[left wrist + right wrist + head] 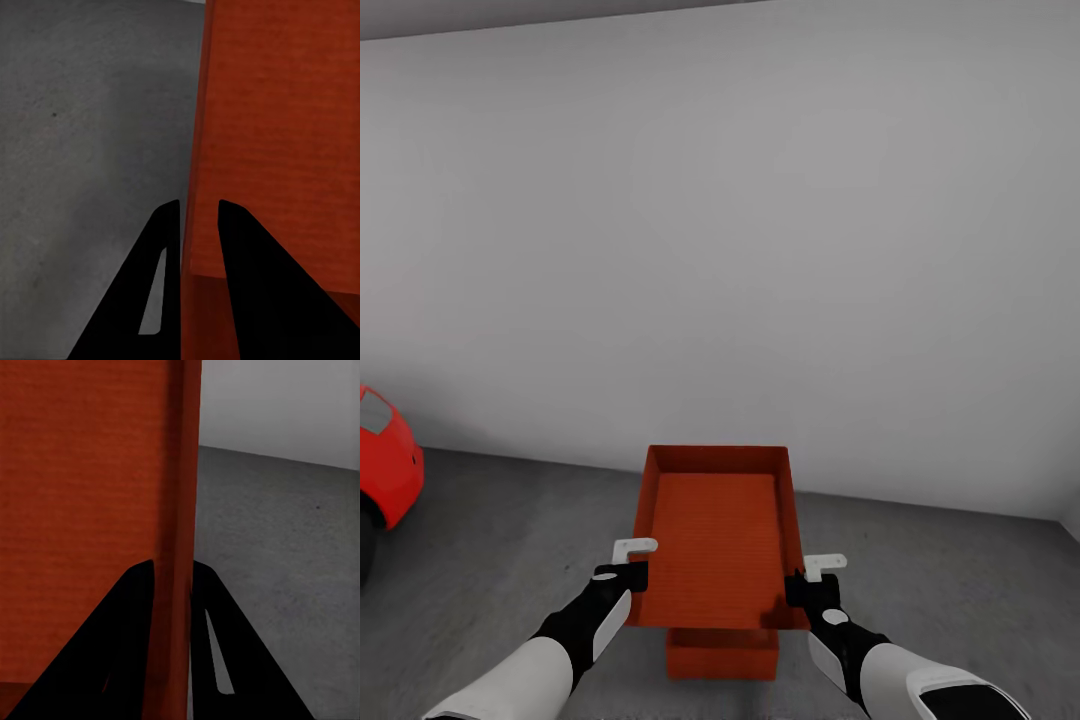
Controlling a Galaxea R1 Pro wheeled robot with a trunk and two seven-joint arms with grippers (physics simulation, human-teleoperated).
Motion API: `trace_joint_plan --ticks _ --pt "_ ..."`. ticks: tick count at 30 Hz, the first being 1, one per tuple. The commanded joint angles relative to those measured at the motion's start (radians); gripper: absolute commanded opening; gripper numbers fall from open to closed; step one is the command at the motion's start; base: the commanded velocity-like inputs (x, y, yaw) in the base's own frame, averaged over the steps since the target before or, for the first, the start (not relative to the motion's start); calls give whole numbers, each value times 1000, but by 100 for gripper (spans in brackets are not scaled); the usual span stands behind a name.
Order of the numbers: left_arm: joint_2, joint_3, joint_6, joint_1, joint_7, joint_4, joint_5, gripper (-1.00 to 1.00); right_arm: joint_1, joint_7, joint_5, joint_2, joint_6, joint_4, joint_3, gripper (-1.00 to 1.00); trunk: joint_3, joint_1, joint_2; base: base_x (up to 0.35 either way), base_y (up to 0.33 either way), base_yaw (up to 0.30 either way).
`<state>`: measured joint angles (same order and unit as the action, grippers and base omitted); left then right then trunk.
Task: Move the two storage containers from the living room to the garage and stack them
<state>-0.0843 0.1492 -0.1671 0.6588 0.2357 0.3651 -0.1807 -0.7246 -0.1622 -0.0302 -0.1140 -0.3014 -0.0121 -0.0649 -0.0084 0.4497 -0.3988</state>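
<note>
Judging by the grey concrete floor, the plain white wall and the red car at the left edge, the robot is already in the garage, and the task looks close to its end. One storage container sits on the floor near the robot, only its near end visible. The second container is carried above it, level, not yet set down; how much gap remains I cannot tell. What is left is lowering it squarely and letting go. The left hand is nearly closed, pinching the carried container's left wall near its near corner. The right hand is likewise narrowed onto the right wall, one finger inside, one outside.
</note>
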Motion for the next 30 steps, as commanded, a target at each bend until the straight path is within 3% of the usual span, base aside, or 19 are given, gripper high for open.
trace_joint_plan --ticks 1,30 --pt "1 -43 -8 1 14 46 10 -100 0 -13 23 0 -5 3 25 -100 -3 0 -1 0 0 0" --pt "1 -43 -8 1 14 46 10 -100 0 -13 23 0 -7 3 25 -100 -49 0 -1 39 0 0"
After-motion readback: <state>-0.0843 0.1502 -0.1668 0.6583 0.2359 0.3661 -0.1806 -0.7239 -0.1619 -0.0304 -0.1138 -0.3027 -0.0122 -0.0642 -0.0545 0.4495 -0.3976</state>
